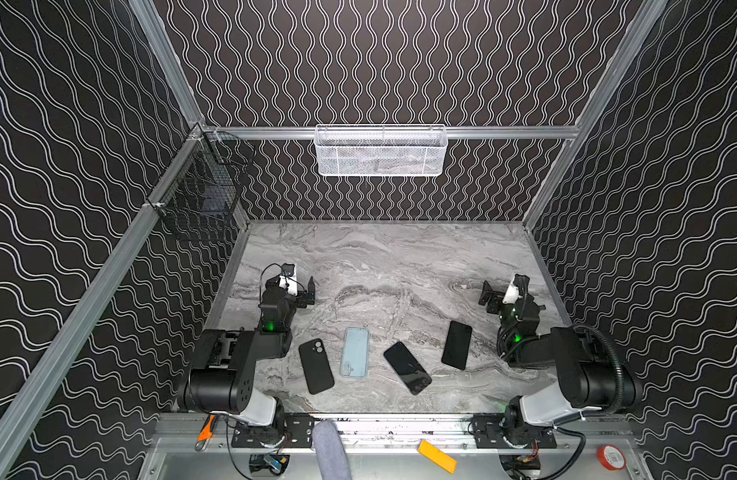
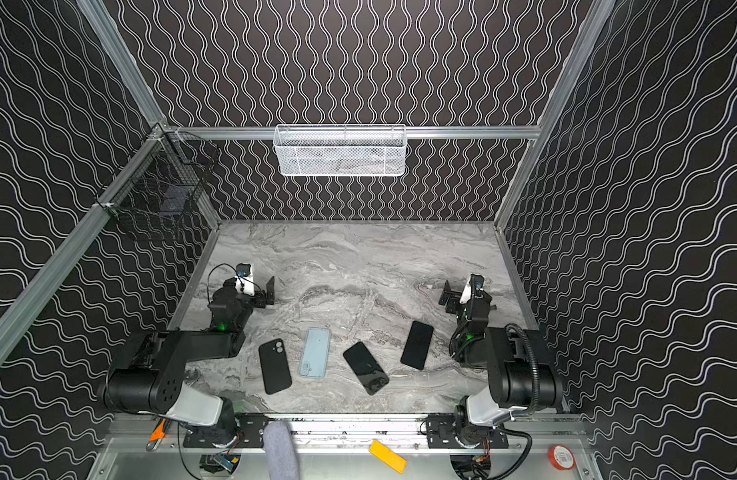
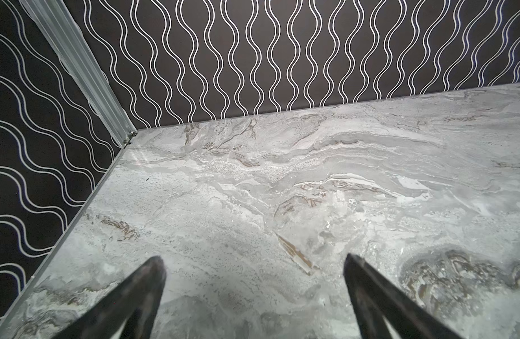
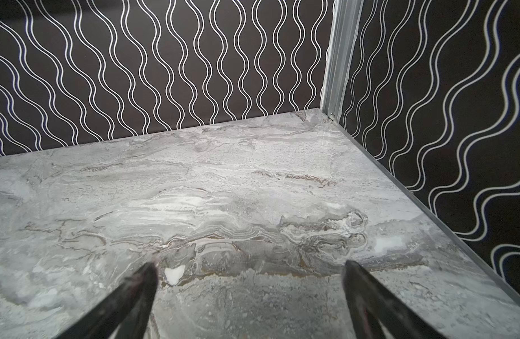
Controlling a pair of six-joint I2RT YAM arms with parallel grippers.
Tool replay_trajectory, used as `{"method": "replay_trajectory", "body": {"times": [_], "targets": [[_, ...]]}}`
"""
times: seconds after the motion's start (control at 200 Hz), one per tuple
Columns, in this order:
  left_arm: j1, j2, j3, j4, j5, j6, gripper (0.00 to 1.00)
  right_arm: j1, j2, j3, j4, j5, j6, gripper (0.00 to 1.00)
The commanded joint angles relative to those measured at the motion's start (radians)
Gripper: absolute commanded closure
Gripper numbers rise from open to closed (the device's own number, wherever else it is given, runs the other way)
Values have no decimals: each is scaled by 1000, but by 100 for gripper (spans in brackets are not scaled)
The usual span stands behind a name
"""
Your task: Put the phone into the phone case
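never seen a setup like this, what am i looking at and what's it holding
These are two robot arms fixed at the near edge of a marbled table, each ending in a two-fingered gripper. Two pictures look down from above on the whole scene, nearly alike. The other two come from cameras on the arms' wrists, looking past the fingers. On the table lie what looks like a black case, back up, a light blue case, a slanted black phone and a second black phone by the right arm. The left gripper and right gripper are open and hold nothing.
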Motion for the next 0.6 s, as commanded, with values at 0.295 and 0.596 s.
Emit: {"method": "replay_trajectory", "body": {"times": [0.295,0.596], "targets": [[2,3,8,29,-1,12,1,0,-4,0,15,-2,5,0],[3,2,8,26,-11,5,1,0,-3,0,15,-1,5,0]]}}
